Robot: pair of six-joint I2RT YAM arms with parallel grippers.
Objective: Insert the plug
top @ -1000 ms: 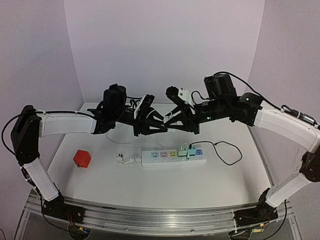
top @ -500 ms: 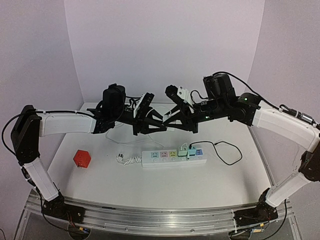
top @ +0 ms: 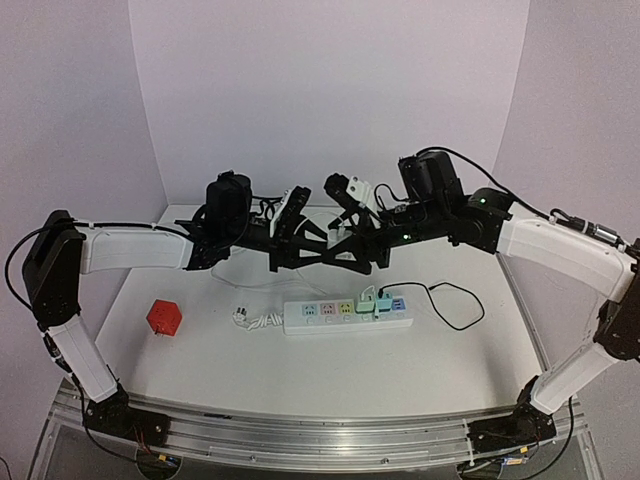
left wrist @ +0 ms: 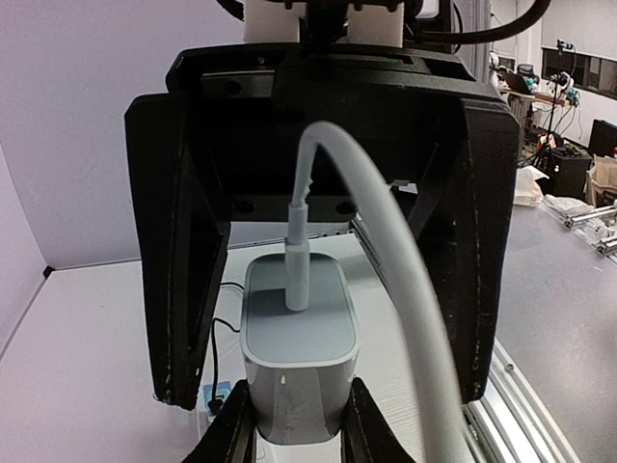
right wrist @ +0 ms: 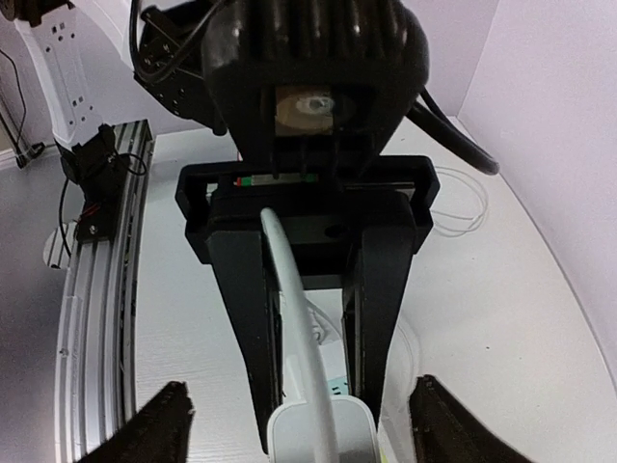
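Top-view ctr, above surface (top: 250, 370): left end effector (left wrist: 297, 417) clamps white charger (left wrist: 297, 338) w/ cable (left wrist: 388, 241); right end effector (right wrist: 301, 410) jaws wide apart, empty.

Enclosed work cell with pale lilac walls (top: 330, 90).
A white surface (top: 300, 370) met the walls; an aluminium rail (top: 300, 440) edged its near side.

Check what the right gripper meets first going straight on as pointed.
The white charger clamped in the left gripper: dead ahead, centred on the right gripper's open fingers, cable plugged into its facing side. Depth unclear; it may sit partly between them.
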